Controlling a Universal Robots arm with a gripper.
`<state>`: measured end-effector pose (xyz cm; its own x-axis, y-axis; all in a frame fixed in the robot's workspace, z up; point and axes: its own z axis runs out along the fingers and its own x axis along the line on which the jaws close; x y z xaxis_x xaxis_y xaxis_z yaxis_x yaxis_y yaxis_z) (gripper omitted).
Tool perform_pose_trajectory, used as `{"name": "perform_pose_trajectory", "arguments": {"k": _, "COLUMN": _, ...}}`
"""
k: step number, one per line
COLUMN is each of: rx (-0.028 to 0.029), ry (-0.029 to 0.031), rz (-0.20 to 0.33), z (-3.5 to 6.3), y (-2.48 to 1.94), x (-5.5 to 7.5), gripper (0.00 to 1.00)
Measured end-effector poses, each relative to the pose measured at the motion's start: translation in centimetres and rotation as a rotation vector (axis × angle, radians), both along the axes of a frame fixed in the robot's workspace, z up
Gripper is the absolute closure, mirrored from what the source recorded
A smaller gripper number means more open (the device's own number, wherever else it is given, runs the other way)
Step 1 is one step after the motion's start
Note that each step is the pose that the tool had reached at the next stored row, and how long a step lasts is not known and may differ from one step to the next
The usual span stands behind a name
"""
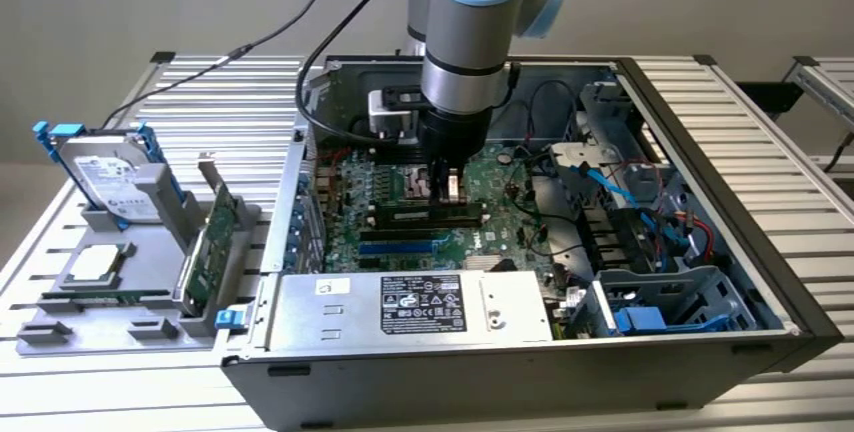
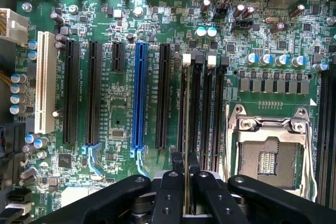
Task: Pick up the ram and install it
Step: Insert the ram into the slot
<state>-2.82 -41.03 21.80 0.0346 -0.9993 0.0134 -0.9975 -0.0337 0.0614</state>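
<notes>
Well away from the black metal gripper (image 1: 450, 184), toward the exterior view's left: a grey plastic tray (image 1: 87, 320) bearing a silver hard drive (image 1: 107, 178), label print too small to read, and a tall green bracketed expansion card (image 1: 214, 232). Clamps the ram (image 2: 186, 124), a long, narrow, flat green circuit-board stick, edge-on between nearly closed fingers (image 2: 170, 187), showing only a thin yellowish edge lined up over the black plastic memory slots (image 2: 207, 108) of the green motherboard (image 2: 121, 124). Flanked on one side by a long blue slot (image 2: 139, 95), on the other by a square silver CPU socket (image 2: 270, 148).
</notes>
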Motion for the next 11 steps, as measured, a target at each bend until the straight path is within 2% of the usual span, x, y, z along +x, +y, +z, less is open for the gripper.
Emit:
{"name": "perform_pose_trajectory", "arguments": {"k": 5, "rx": 0.0000, "ry": 0.0022, "rz": -0.001, "z": 0.14, "y": 0.00, "x": 0.00, "gripper": 0.86}}
{"name": "perform_pose_trajectory", "arguments": {"k": 9, "rx": -0.0001, "ry": 0.0087, "rz": -0.002, "z": 0.67, "y": 0.00, "x": 0.00, "gripper": 0.86}}
{"name": "perform_pose_trajectory", "arguments": {"k": 11, "rx": 0.0000, "ry": 0.0094, "rz": -0.003, "z": 0.67, "y": 0.00, "x": 0.00, "gripper": 0.86}}
